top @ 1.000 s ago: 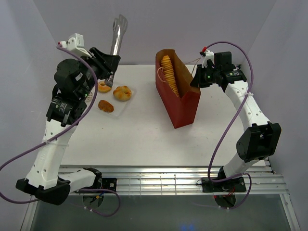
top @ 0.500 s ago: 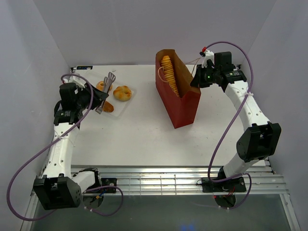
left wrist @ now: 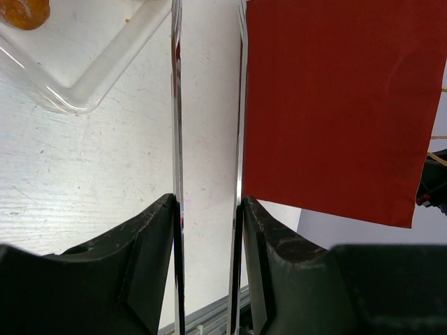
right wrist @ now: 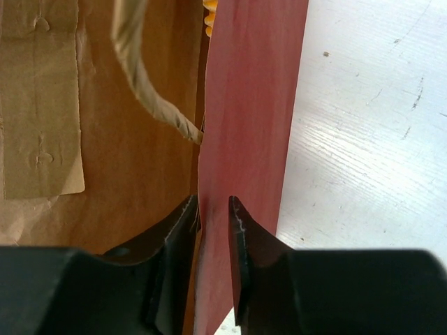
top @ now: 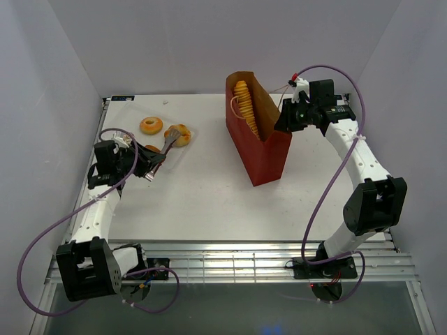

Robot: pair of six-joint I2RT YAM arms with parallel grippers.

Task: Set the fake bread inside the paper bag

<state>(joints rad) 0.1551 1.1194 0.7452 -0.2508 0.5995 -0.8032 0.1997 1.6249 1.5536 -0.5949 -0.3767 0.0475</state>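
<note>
The dark-red paper bag (top: 260, 143) stands upright at the table's middle right, and a long ridged loaf (top: 244, 106) leans inside it. A ring doughnut (top: 151, 125), a round bun (top: 180, 133) and a small brown piece (left wrist: 24, 10) lie at the left. Low over the table beside them, my left gripper (top: 149, 169) (left wrist: 207, 202) holds metal tongs (left wrist: 176, 105) whose tips point at the bun. My right gripper (top: 285, 120) (right wrist: 213, 206) straddles the bag's right wall (right wrist: 241, 105). Its jaws stand slightly apart, one inside the bag and one outside.
A clear plastic tray (left wrist: 91, 70) holds the pastries at the left. A tan string handle (right wrist: 143, 77) sticks up over the bag's rim next to my right fingers. Purple-grey walls close in the table on three sides, and a metal rail runs along the near edge.
My left arm has swung down from high above the pastries to low over the table, with the tongs in it. My right jaws have parted from their pinch on the bag's wall.
</note>
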